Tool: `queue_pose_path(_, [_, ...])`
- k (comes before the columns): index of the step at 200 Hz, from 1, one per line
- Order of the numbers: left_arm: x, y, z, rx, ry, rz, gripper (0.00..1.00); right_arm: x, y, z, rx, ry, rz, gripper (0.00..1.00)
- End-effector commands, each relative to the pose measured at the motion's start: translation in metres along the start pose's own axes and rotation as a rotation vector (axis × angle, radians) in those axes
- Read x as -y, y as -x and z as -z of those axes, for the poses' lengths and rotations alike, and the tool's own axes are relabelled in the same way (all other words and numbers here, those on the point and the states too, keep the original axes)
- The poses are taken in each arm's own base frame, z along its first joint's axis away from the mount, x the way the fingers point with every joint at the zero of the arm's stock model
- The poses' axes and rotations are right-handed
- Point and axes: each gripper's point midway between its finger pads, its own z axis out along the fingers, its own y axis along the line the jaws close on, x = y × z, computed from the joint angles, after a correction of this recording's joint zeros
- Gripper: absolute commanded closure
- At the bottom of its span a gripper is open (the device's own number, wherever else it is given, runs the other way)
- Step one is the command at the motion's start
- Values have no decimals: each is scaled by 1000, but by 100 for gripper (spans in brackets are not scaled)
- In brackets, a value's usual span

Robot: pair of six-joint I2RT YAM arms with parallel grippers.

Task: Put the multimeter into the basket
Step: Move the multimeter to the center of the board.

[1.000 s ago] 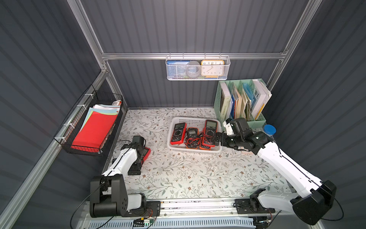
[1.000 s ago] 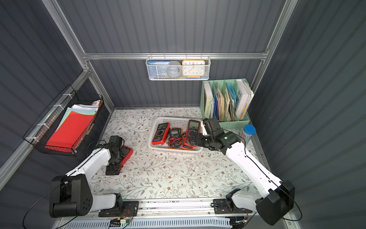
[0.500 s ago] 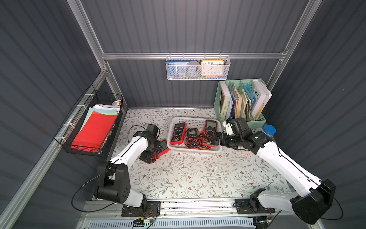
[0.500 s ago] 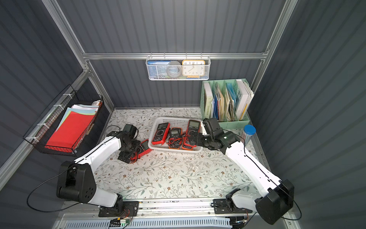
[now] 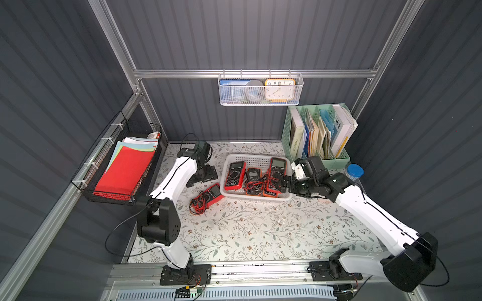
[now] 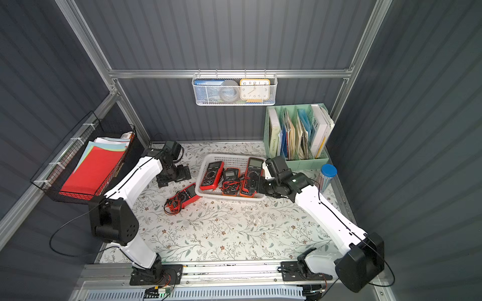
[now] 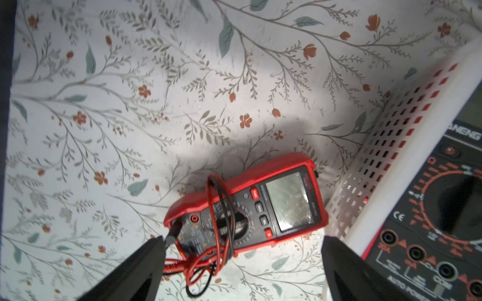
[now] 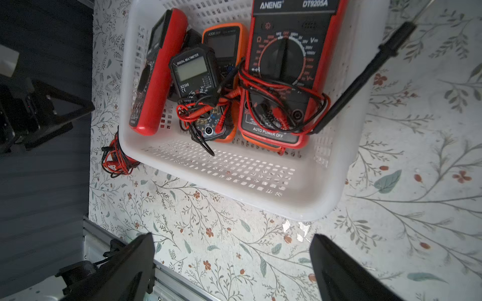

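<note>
Lying on the desk (image 5: 260, 229), the multimeter (image 5: 212, 194) was just outside the basket (image 5: 257, 198). The left claw (image 5: 202, 178) hovered near it, released and empty; the right claw (image 5: 284, 183), released too, was by the basket.

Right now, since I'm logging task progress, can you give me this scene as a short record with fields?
loose multimeter: flat on the table, just outside the basket, leads wrapped round it
basket contents: at least four multimeters with leads
left gripper: fingers open, aimed at the loose multimeter, holding nothing
right gripper: fingers open, beside the basket, holding nothing
task: not yet done
</note>
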Motion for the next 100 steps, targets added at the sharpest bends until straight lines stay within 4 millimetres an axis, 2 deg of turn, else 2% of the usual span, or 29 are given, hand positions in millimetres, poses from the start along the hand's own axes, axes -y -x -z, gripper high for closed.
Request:
queue_pose_path(1, [-13, -30, -15, -185, 73, -253, 1, -1, -12, 2, -25, 33, -23, 1])
queue_pose_path(22, [-2, -33, -29, -233, 28, -276, 1, 5, -19, -2, -38, 27, -45, 1])
queue_pose_path(26, [1, -33, -32, -238, 13, -275, 1, 2, -18, 6, -19, 42, -40, 1])
queue_pose_path(48, [5, -30, -47, -250, -7, -251, 1, 5, -22, 8, -18, 37, -40, 1])
queue_pose_path(78, [-8, -24, -66, -251, -49, -114, 1, 7, -25, 10, -18, 36, -40, 1])
queue_pose_path(100, [-14, -31, -75, -277, -78, -50, 1, 6, -24, 10, -14, 40, -40, 1])
